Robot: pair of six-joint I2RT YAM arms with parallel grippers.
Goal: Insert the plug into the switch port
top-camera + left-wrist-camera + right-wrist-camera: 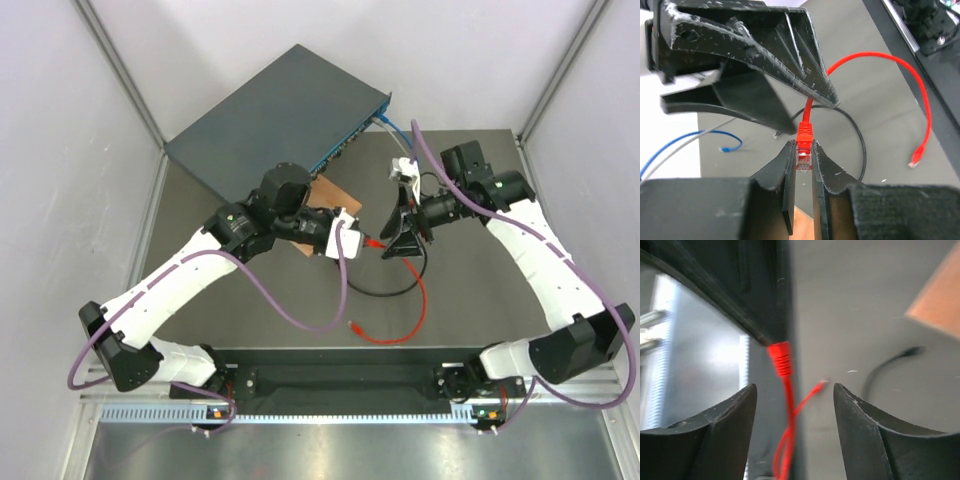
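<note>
The switch [270,110] is a dark slate-grey box at the back, its teal front edge [350,140] facing right and forward. My left gripper [363,240] is shut on the red plug [373,242] above the mat. In the left wrist view the plug [804,145] sits pinched between the fingertips [786,155], its red cable [880,57] looping off to a loose second plug [914,162]. My right gripper [403,250] is open and empty, just right of the plug; the cable boot [780,360] hangs between its open jaws in the right wrist view.
A brown wooden board [335,195] lies under the left wrist, in front of the switch. Blue and grey cables [395,128] run from the switch's right end. A black cable [385,290] curves on the mat. White walls close three sides.
</note>
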